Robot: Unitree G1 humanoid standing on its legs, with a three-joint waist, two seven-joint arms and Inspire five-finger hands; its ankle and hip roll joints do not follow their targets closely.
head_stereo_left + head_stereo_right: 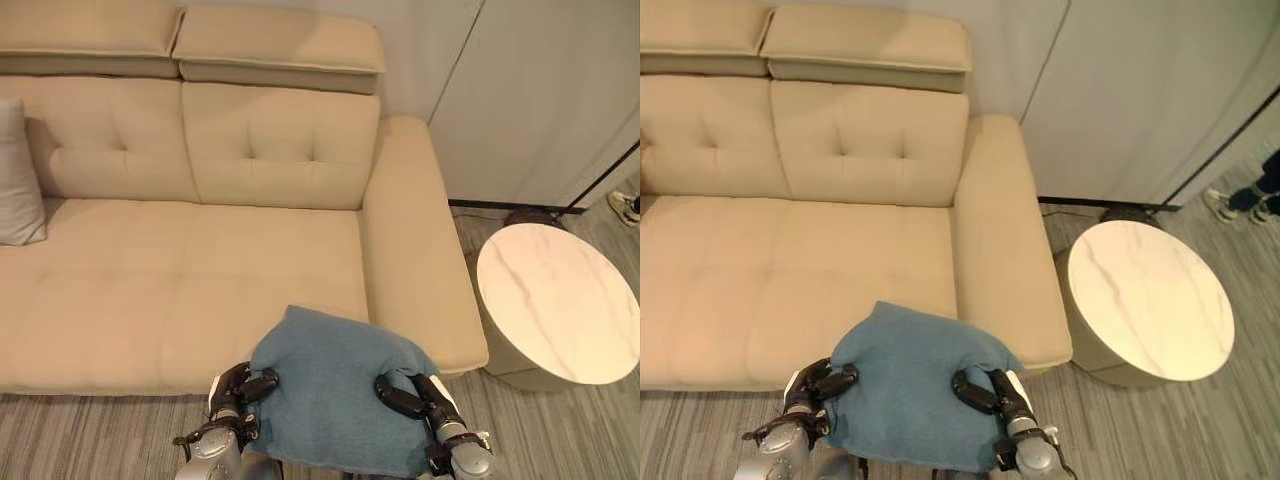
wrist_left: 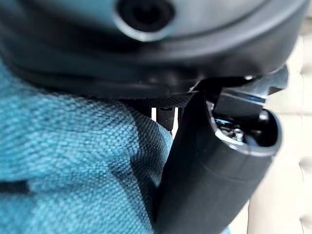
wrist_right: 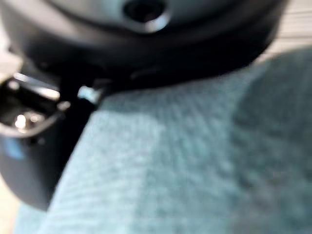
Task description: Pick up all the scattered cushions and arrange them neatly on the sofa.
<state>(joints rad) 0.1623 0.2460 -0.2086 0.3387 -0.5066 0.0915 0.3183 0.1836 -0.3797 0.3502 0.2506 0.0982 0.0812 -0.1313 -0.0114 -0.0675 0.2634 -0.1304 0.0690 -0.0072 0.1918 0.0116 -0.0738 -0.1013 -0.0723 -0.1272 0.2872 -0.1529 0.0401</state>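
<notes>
A blue cushion (image 1: 335,390) is held between both hands, just in front of the beige sofa (image 1: 180,290), its far corner over the front edge of the seat by the right armrest. My left hand (image 1: 243,390) pinches the cushion's left edge, thumb on top. My right hand (image 1: 408,393) grips the right edge the same way. Close up, the blue fabric (image 2: 73,165) lies against the left thumb (image 2: 209,170), and the same cloth (image 3: 195,156) shows beside the right thumb (image 3: 29,146). A grey cushion (image 1: 18,175) leans on the sofa's backrest at the far left.
A round white marble side table (image 1: 560,300) stands to the right of the sofa's armrest (image 1: 415,230). A black lamp base and pole (image 1: 530,213) sit behind it by the white wall. A person's shoes (image 1: 1245,200) show at the far right. Striped grey carpet (image 1: 90,435) covers the floor.
</notes>
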